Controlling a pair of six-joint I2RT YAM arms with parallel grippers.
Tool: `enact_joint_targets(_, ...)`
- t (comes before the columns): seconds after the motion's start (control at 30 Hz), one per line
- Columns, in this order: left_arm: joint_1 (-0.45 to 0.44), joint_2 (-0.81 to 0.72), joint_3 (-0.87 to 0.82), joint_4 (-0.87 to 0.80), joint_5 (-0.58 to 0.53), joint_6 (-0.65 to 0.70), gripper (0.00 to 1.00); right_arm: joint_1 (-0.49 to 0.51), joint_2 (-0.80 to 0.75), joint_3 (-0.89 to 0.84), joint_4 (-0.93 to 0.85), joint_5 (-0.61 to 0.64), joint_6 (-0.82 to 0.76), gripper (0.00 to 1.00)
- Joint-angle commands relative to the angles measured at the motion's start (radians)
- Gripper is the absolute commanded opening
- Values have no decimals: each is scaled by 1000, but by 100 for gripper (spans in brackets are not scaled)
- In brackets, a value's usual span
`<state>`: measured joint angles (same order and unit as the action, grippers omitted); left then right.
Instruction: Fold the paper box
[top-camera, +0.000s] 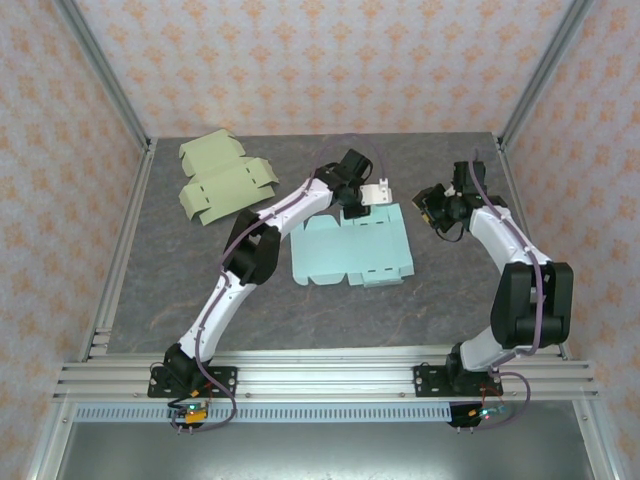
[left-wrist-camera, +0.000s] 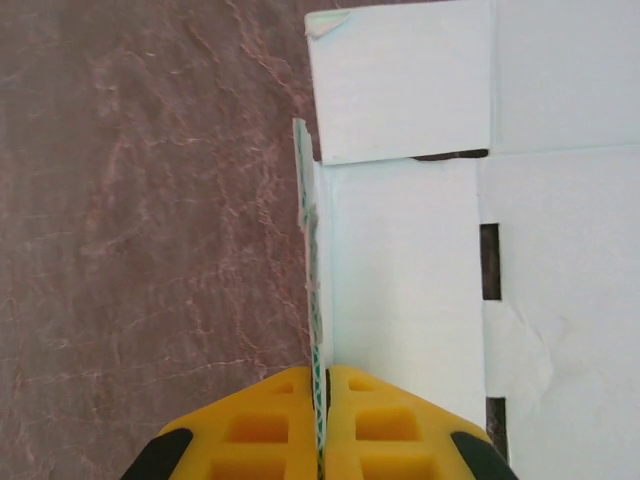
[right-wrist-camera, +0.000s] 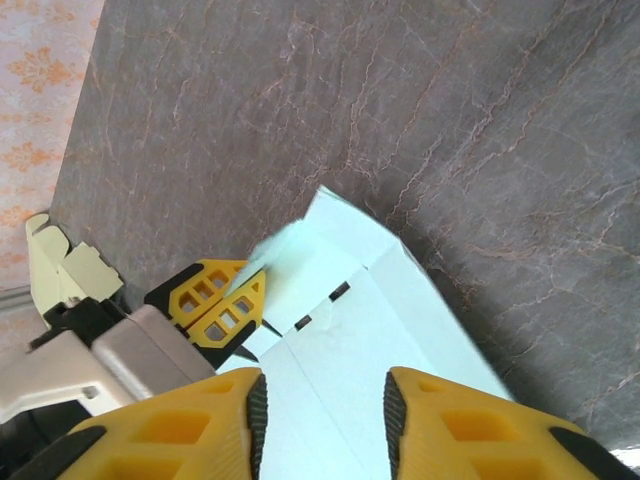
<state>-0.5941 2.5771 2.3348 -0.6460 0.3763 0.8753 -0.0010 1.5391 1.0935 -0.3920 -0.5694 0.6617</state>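
Far to my left, two pale green blanks lie flat on the table, overlapping, well apart from the job in hand. Nothing touches them.

My left gripper is clenched on a narrow edge flap of the blue box blank, pinching it thin between the yellow pads so that it stands upright off the sheet. That blank sits mid-table, between my two arms, and apart from this one raised flap it lies open and flat. Its panels, slots and tabs are all spread out.

My right gripper hovers over the blank's far right corner with its jaws parted and nothing between them.

I judge the folding barely begun. One flap is lifted; the walls are not yet raised, no tab is in its slot, and nothing resembles a box.

I find no brand, label or writing to read. Greenish corrugation shows along the cut edge of the pinched flap.
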Motion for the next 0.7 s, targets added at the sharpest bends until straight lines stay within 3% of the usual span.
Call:
enact_joint_targets(0.0, 3, -35, 42, -57, -80, -152, 0, 4, 24, 34, -20, -48, 88, 41)
enact_joint_targets(0.07, 13, -47, 57, -89, -95, -283, 0, 11, 44, 45, -28, -84, 153, 41)
enact_joint_targets(0.17, 46, -80, 52, -124, -32, -542, 0, 41, 72, 79, -63, -96, 167, 41)
enact_joint_targets(0.27, 78, -158, -74, -56, 45, -785, 0, 83, 115, 138, -113, -75, 128, 42)
enact_joint_targets(0.5, 128, -414, -603, 404, 100, -1262, 0, 165, 220, 255, -193, -89, 111, 46)
enact_joint_targets(0.67, 131, -547, -940, 817, 83, -1331, 0, 197, 276, 298, -214, -77, 92, 49)
